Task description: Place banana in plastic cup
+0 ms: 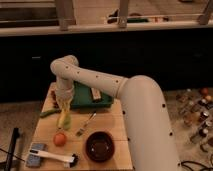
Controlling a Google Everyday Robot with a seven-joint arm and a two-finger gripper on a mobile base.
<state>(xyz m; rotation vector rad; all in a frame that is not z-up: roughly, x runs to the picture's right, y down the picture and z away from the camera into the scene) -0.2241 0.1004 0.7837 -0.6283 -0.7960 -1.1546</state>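
Note:
My gripper hangs down from the white arm over the left part of the wooden table. A yellow banana stands nearly upright right under the gripper. Its lower end meets the pale yellow-green plastic cup on the table. I cannot tell where the banana ends and the cup begins, but the gripper no longer holds the banana.
A long dark-green vegetable lies left of the cup. A green tray stands behind it. A fork, an orange fruit, a dark bowl and a white-handled brush lie in front.

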